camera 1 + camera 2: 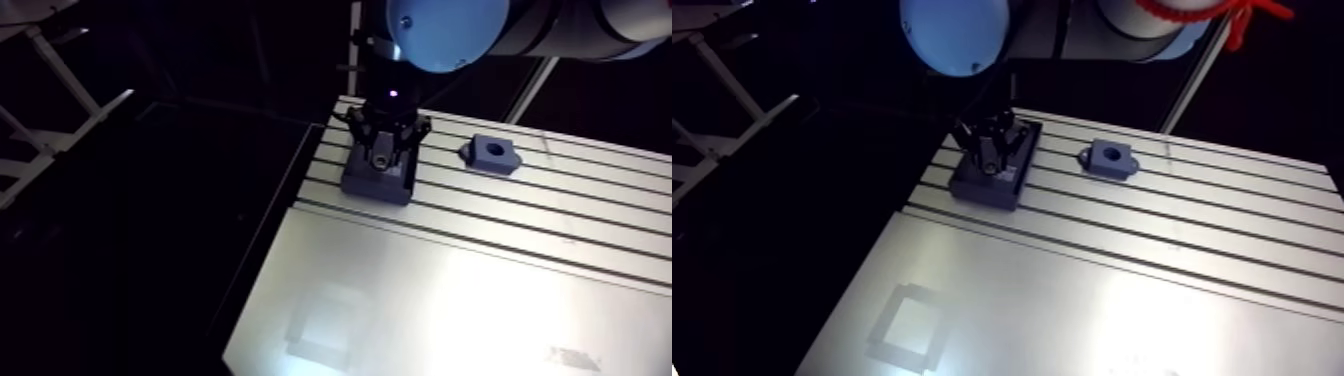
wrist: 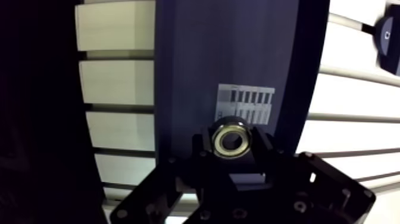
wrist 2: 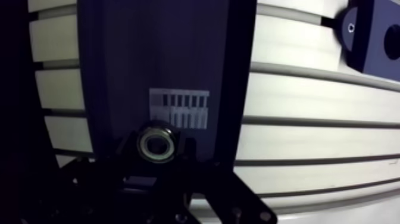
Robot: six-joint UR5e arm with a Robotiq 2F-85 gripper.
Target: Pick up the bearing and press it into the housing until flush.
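Grasping is the step in hand: the bearing (image 2: 232,138) is held in the dark tray (image 2: 226,53) by the gripper (image 2: 233,150), jaws apparently closed narrowly on it. Lift-off cannot be confirmed. Carriage to the housing (image 1: 489,153), well apart on the table (image 1: 450,290), and alignment over its bore are then required.
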